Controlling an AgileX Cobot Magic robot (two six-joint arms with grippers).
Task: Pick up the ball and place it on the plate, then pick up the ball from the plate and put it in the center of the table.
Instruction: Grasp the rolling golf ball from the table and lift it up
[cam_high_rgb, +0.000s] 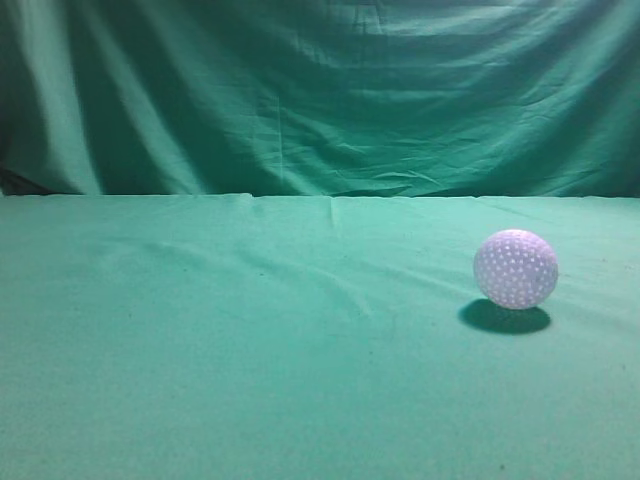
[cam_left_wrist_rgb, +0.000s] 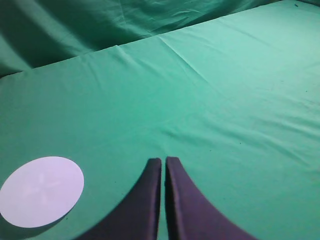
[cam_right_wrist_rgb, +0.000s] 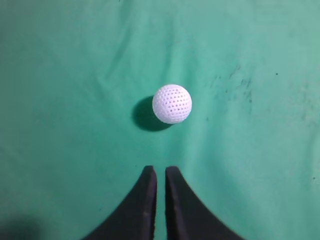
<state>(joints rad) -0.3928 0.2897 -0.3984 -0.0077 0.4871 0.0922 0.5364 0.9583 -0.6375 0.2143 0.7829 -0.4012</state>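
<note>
The white dimpled ball (cam_high_rgb: 515, 268) rests on the teal-green table (cam_high_rgb: 250, 350) at the right of the exterior view. It also shows in the right wrist view (cam_right_wrist_rgb: 172, 103), a short way ahead of my right gripper (cam_right_wrist_rgb: 161, 170), which is shut and empty above the cloth. My left gripper (cam_left_wrist_rgb: 163, 161) is shut and empty above bare cloth. A flat white round plate (cam_left_wrist_rgb: 41, 190) lies on the table to the lower left of the left gripper in the left wrist view. Neither gripper nor the plate shows in the exterior view.
A darker draped green curtain (cam_high_rgb: 320, 90) hangs behind the table's far edge, and also shows in the left wrist view (cam_left_wrist_rgb: 75, 30). The cloth has faint wrinkles and a few small dark specks (cam_right_wrist_rgb: 240, 82) to the right of the ball.
</note>
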